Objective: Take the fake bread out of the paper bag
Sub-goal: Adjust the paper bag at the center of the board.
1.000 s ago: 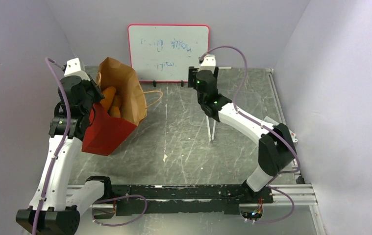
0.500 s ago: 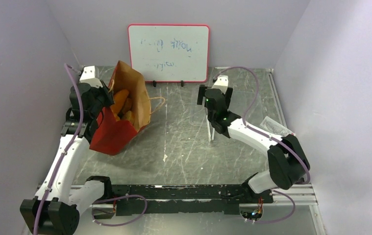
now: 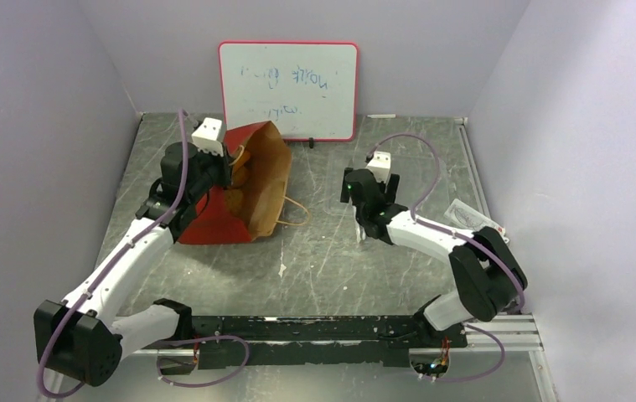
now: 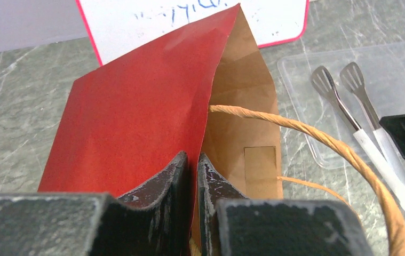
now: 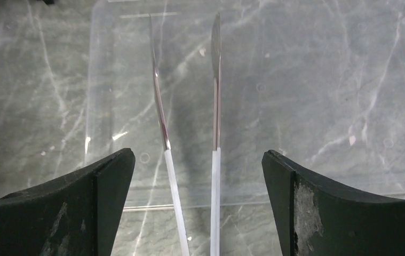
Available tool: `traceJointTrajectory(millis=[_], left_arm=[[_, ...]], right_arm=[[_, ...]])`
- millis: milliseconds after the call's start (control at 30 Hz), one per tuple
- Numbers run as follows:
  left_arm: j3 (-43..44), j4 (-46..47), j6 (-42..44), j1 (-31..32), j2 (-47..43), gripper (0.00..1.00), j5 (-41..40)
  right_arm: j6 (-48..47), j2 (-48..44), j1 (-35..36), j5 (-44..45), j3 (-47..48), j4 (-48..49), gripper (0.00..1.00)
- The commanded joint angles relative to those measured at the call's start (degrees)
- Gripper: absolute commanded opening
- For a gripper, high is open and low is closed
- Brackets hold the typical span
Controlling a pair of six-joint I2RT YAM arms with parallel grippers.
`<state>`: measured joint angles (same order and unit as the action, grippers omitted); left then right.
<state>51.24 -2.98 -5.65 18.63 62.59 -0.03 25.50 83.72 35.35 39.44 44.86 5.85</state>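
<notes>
The paper bag (image 3: 255, 188), red outside and brown inside, lies tipped on its side left of the middle, mouth toward the right. My left gripper (image 3: 224, 167) is shut on its upper rim; in the left wrist view the jaws (image 4: 191, 160) pinch the red wall (image 4: 136, 106). Several pieces of orange-brown fake bread (image 3: 241, 164) show inside by the gripper. An orange loop handle (image 4: 296, 128) hangs free. My right gripper (image 3: 364, 233) is open and low over metal tongs (image 5: 189, 106), which lie between its fingers (image 5: 197, 160).
The tongs lie on a clear plastic tray (image 5: 307, 80), which also shows in the left wrist view (image 4: 403, 69). A whiteboard (image 3: 287, 90) stands at the back. A clear packet (image 3: 469, 215) lies at the right. Purple walls close in both sides.
My left arm has swung the bag right and tipped it over toward the middle. My right arm has dropped and drawn back, down over the tongs.
</notes>
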Motion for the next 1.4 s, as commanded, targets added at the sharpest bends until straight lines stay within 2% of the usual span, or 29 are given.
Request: traceJointTrajectory(millis=[0, 633, 800, 1067, 1367], left_arm=[[-1.73, 5.61, 1.90, 0.96, -0.86, 0.07, 0.09], [-5.25, 7.20, 1.73, 1.05, -2.43, 0.07, 2.69], [-5.38, 7.15, 2.05, 1.05, -2.45, 0.07, 2.77], [-5.40, 6.94, 2.14, 1.05, -2.31, 0.07, 2.58], [-5.44, 6.98, 1.87, 1.05, -2.53, 0.07, 2.43]], right_arm=[[2.90, 2.79, 0.46, 2.50, -0.84, -0.85, 0.92], [1.35, 13.77, 0.37, 3.10, 0.35, 6.11, 0.87], [0.65, 15.53, 0.02, 2.11, 1.21, 7.98, 0.83], [1.13, 15.81, -0.91, 1.08, 0.62, 9.93, 0.66], [2.22, 16.65, -1.28, 1.84, 0.63, 8.76, 0.58]])
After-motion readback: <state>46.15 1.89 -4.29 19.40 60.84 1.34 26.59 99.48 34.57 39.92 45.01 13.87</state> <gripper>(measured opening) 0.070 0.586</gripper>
